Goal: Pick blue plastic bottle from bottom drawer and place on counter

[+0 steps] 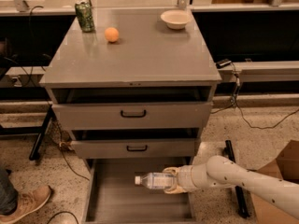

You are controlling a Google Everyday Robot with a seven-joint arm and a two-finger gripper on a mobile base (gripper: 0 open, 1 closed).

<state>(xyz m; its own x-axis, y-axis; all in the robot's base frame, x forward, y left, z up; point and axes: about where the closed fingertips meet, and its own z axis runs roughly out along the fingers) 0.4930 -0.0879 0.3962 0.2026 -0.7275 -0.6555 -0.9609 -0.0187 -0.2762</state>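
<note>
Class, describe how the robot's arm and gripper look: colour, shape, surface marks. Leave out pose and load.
The arm is a thick, rounded, off-white tube dotted with small dark spots. The gripper, over the bottom drawer, has short tan fingers. No cables show on it.

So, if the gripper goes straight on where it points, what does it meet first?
The gripper, shut on the blue plastic bottle over the bottom drawer, points image-left. The bottle's cap would likely meet the drawer's left wall first, though its height is unclear.
</note>
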